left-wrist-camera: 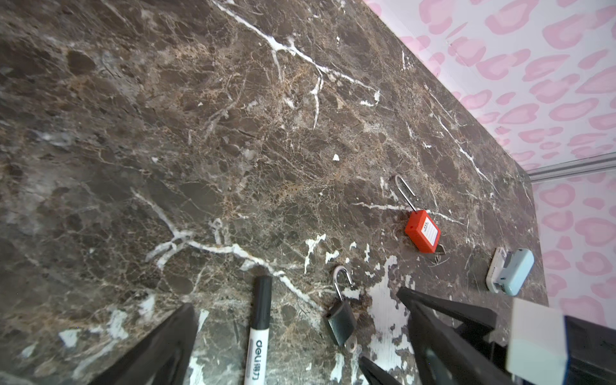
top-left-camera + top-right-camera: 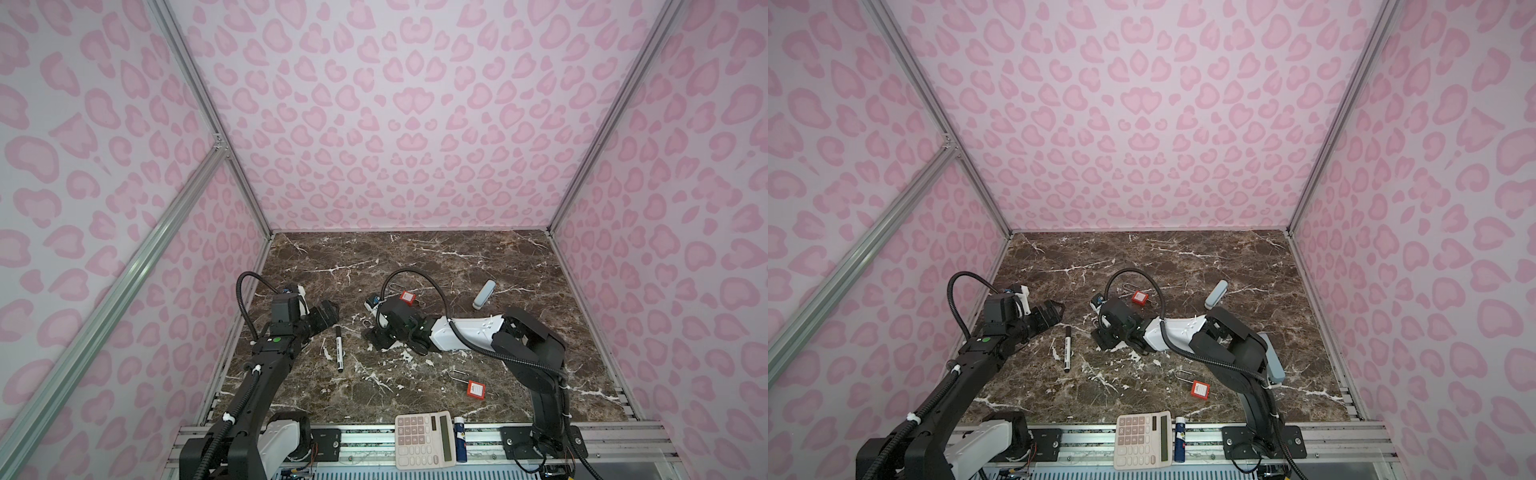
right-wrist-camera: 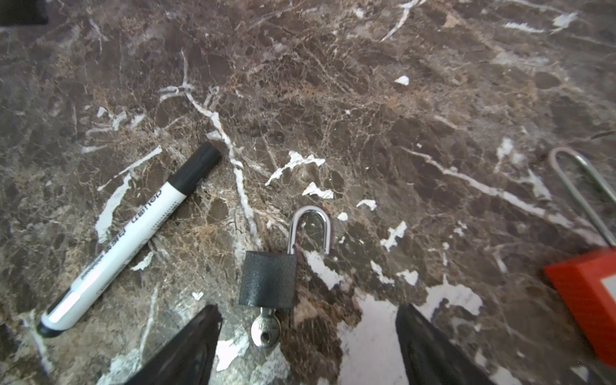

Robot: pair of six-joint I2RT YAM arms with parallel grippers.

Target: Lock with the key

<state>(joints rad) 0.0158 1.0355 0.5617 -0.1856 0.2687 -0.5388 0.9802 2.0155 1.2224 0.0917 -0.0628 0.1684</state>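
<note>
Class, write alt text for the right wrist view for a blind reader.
A black padlock, shackle open and key in its base, lies on a marble table just ahead of the open right gripper. A marker and a red padlock flank it.

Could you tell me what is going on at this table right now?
The right end effector is open and low over the table, its fingers either side of the key that sticks out of the black padlock. The padlock's shackle stands open, so it is not locked yet. The left end effector hangs open near the marker, holding nothing.
</note>
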